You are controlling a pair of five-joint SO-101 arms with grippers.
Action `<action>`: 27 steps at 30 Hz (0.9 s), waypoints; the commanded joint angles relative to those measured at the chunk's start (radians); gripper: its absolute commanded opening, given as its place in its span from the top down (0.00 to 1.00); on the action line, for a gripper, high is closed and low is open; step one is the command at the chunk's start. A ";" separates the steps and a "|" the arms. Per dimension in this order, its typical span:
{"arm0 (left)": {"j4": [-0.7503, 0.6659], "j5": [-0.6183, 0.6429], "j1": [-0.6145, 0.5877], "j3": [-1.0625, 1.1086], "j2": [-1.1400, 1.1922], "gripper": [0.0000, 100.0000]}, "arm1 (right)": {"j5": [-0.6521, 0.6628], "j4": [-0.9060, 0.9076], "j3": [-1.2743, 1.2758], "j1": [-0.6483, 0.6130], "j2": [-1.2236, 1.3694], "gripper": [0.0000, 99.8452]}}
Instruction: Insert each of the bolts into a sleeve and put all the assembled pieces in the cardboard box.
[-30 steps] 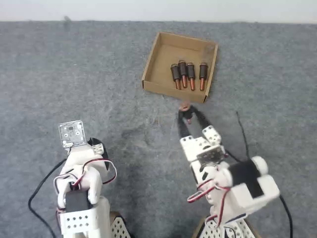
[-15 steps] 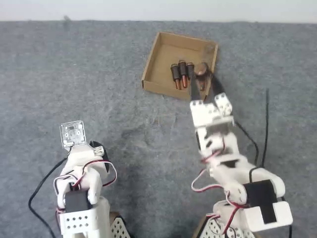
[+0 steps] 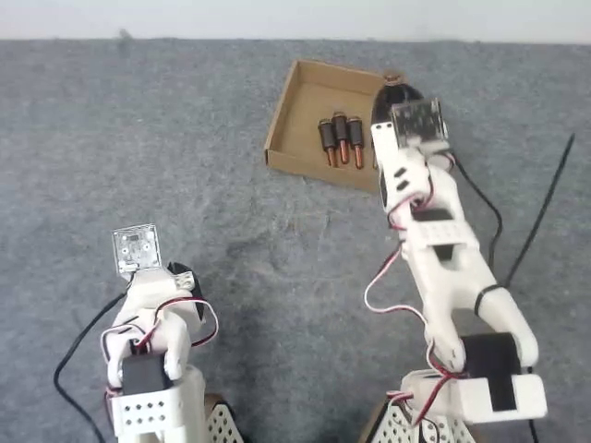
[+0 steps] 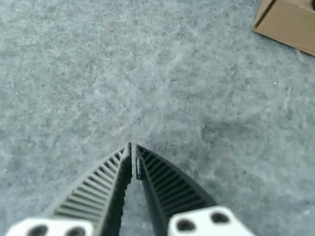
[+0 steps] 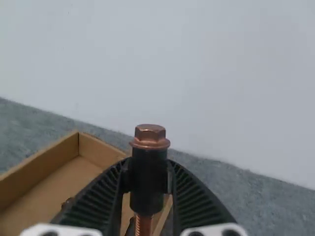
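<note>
Item: copper hex-head bolt [image 5: 150, 136] seated in black cylindrical sleeve [image 5: 147, 191], probably rigid, light and slick (a judgement). The right claw [image 5: 147, 164] is clamping the sleeve mid-length, and the brown cardboard box [image 5: 49, 164] is lying just below the claw.

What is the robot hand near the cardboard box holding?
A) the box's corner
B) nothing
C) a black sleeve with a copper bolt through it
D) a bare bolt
C: the right hand grips a black sleeve with a copper bolt sticking out of both ends, by the cardboard box.
</note>
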 commanded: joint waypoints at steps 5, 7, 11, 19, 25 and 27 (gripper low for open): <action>0.006 -0.008 0.003 -0.005 -0.021 0.99 | 0.003 0.430 -0.470 0.012 0.217 0.99; 0.006 -0.008 0.003 -0.005 -0.021 0.99 | 0.003 0.507 -0.574 0.007 0.295 0.99; 0.006 -0.008 0.003 -0.005 -0.021 0.99 | 0.003 0.653 -0.796 -0.008 0.460 0.99; 0.006 -0.008 0.003 -0.005 -0.020 0.99 | 0.000 1.047 -1.300 -0.036 0.782 0.99; 0.006 -0.008 0.003 -0.005 -0.020 0.99 | -0.075 1.356 -1.676 -0.036 0.992 0.99; 0.006 -0.008 0.003 -0.005 -0.020 0.99 | -0.077 1.445 -1.788 -0.036 1.050 0.99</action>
